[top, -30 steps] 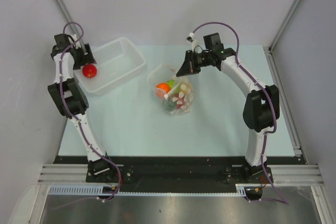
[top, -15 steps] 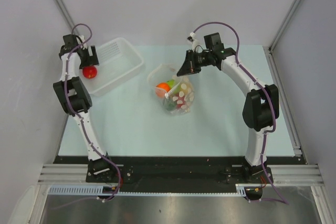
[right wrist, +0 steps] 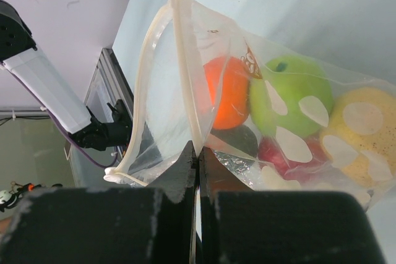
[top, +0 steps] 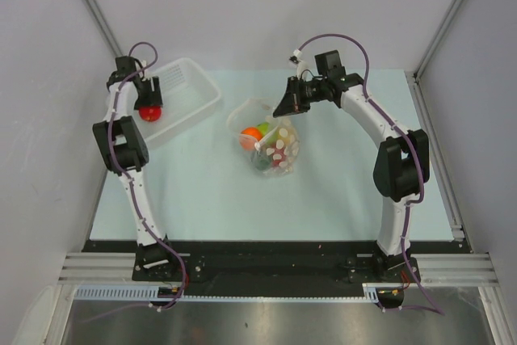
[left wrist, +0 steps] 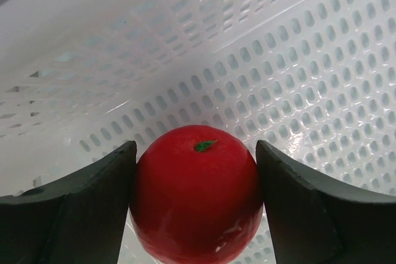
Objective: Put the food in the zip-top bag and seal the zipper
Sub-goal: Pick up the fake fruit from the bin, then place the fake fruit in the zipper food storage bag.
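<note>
Nothing written, no brand, number or sign, could be read in any view. The only printed trace was a small reddish-brown mark [right wrist: 251,61] on the zip-top bag [right wrist: 185,66], above and slightly right of the right pincer [right wrist: 197,156], too blurred to decipher.

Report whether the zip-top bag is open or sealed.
Open. The zipper lips of the zip-top bag gape apart, with the right gripper pinching one lip.

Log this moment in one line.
left tool: gripping red fruit in basket | right tool: pinching rim of open bag | other food: in bag
</note>
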